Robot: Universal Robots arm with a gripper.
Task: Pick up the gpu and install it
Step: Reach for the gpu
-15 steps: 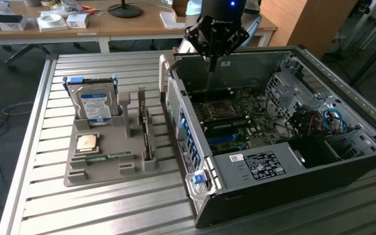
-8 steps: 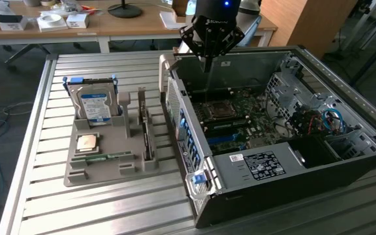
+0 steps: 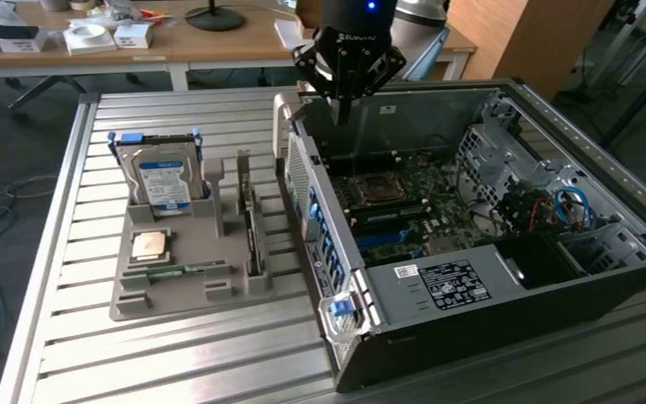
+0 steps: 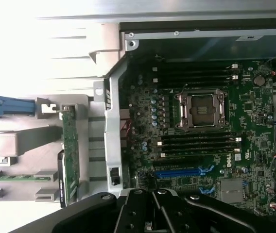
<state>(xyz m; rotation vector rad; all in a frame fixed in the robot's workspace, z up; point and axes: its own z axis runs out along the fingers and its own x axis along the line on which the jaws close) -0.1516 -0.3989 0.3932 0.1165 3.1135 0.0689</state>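
One gpu point(image 3: 251, 227) stands on edge in the grey holder point(image 3: 177, 303) on the table point(image 3: 76, 337), just beside the open case point(image 3: 426, 332). Its long axis runs near-to-far along the case wall, flat faces to the exterior view's left and right. A clean pick, I judge, needs the jaws square across its thin top edge, mid-length. Farther back, the gripper point(image 3: 342, 114) hangs clenched and empty over the case's far rim.

Slatted metal tabletop point(image 3: 188, 353) with a grey parts tray point(image 3: 188, 292) on it. Silver hard drive point(image 3: 164, 181) with a blue label stands upright at the tray's far end, a CPU chip point(image 3: 149, 246) lies flat in front of it, then a green memory stick point(image 3: 177, 271). Just beside the tray, on the exterior view's right, an open PC case point(image 3: 469, 337) shows its green motherboard point(image 3: 413, 215), CPU socket point(image 3: 380, 189) and blue cables point(image 3: 570, 206).
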